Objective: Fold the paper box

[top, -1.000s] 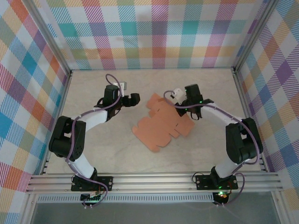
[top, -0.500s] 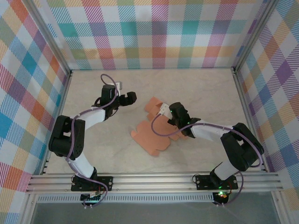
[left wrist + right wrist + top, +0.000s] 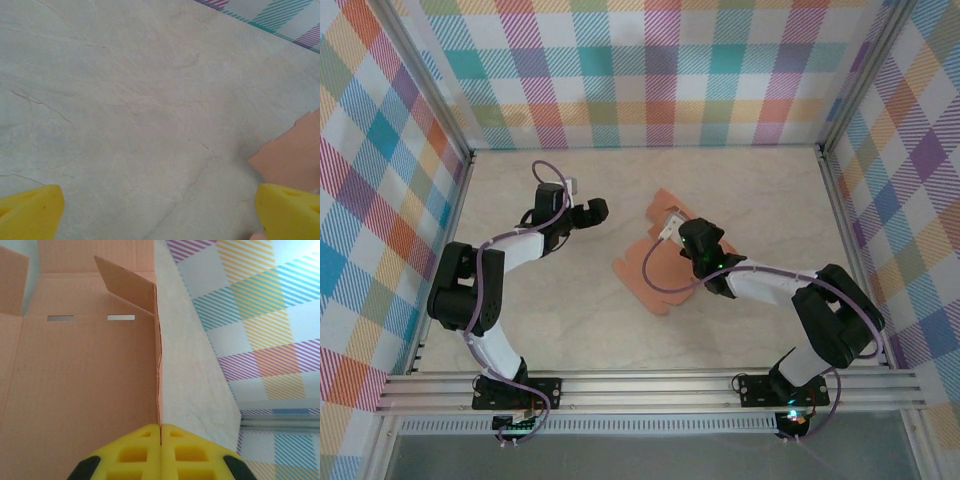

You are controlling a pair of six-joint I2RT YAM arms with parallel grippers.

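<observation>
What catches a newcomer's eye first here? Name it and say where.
The salmon-orange paper box, still a die-cut sheet, lies mid-table with one side raised, and the right gripper is pinched shut on that raised edge. To its left, the left gripper hovers open over the marble-look table. Bright plaid walls ring the scene.
</observation>
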